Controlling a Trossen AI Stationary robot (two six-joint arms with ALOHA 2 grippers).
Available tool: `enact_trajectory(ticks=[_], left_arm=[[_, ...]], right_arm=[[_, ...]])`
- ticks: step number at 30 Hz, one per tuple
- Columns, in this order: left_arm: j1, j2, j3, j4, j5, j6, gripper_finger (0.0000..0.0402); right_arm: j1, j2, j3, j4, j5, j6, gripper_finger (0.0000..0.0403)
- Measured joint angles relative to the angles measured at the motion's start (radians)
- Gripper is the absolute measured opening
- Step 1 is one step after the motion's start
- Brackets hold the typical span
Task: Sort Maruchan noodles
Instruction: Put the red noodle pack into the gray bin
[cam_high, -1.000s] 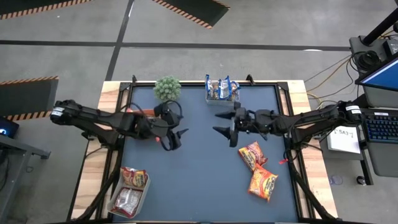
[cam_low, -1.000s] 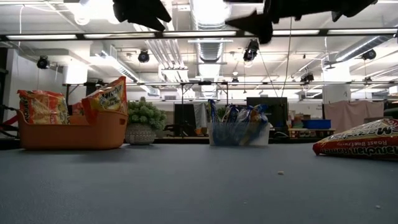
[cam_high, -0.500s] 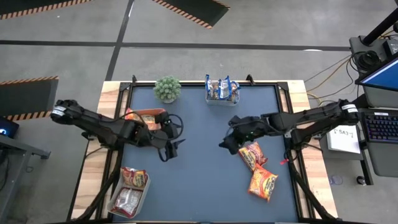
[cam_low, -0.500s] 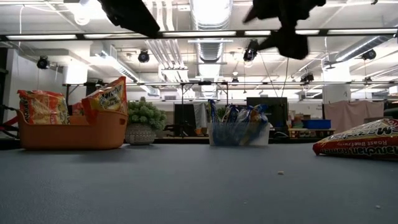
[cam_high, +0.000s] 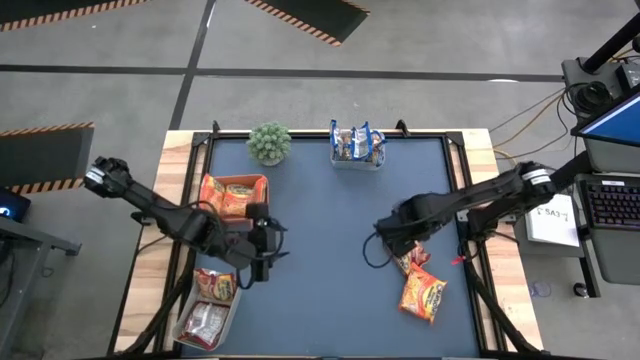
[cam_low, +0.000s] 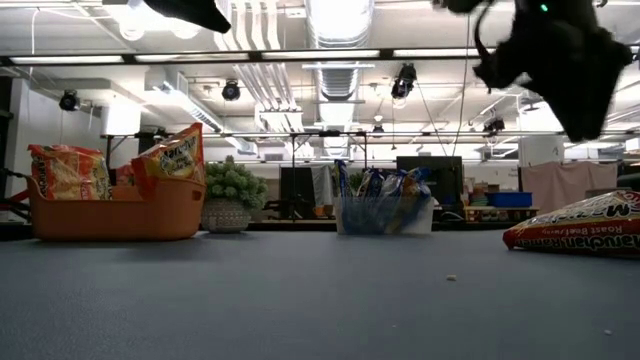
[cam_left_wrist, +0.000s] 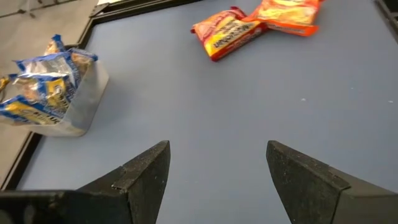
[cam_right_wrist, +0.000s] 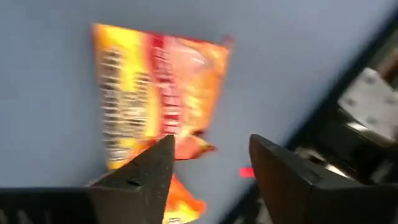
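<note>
From above I see the whole blue tabletop (cam_high: 330, 300). My right hand (cam_high: 398, 243) is over the right side, right above two loose noodle packets (cam_high: 415, 280) that lie touching each other near the right edge. My left hand (cam_high: 266, 262) hangs over the left side, about midway between front and back. Its fingers (cam_left_wrist: 146, 177) are spread wide with nothing in them, which my left wrist camera shows clearly.

My right wrist camera shows what the top view hides: one orange and yellow packet (cam_right_wrist: 155, 93) with red on it, lying flat just past my two fingers (cam_right_wrist: 143, 171). The fingers stand apart and do not touch it, so this hand is empty too.

The low camera shows the orange tray (cam_low: 115, 218) on the left with packets standing up in it, a small green plant (cam_low: 230, 195) beside it, and a clear tub (cam_low: 385, 213) of blue and yellow packets at the back. From above I also see a clear tub (cam_high: 207, 318) of dark red packets at the front left corner.

The middle of the tabletop is bare, so there is lots of room there. The loose packets sit close to the right rim. They look crinkly and shiny.
</note>
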Motion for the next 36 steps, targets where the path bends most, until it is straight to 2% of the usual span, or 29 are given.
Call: enact_trajectory(ticks=[4,11,16,19,22,24,28,36], left_arm=[[-0.016,0.000,-0.002,-0.001,-0.001,-0.001,0.0249],[-0.016,0.000,-0.002,0.000,-0.003,-0.011,0.0249],[-0.016,0.000,-0.002,0.004,-0.005,-0.011,0.0249],[-0.016,0.000,-0.003,0.010,-0.029,-0.011,0.0249],[-0.015,0.000,-0.003,0.014,-0.048,-0.011,0.0249],[-0.015,0.000,-0.003,0.019,-0.053,-0.011,0.0249],[-0.015,0.000,-0.006,0.020,-0.055,-0.011,0.0249],[-0.014,0.000,-0.111,0.147,-0.046,0.030,0.0248]], right_arm=[[0.030,0.034,-0.050,0.022,-0.002,0.013,0.0152],[0.070,0.098,-0.119,0.109,-0.076,-0.030,0.0059],[0.075,0.135,-0.126,0.196,-0.065,-0.069,0.0014],[0.076,0.145,-0.127,0.340,0.008,-0.110,0.0010],[0.082,0.141,-0.107,0.618,0.156,-0.200,0.0009],[0.081,0.128,-0.087,0.748,0.197,-0.288,0.0009],[0.067,0.111,-0.046,0.773,0.220,-0.394,0.0009],[0.064,0.113,-0.094,0.815,0.218,-0.407,0.0009]])
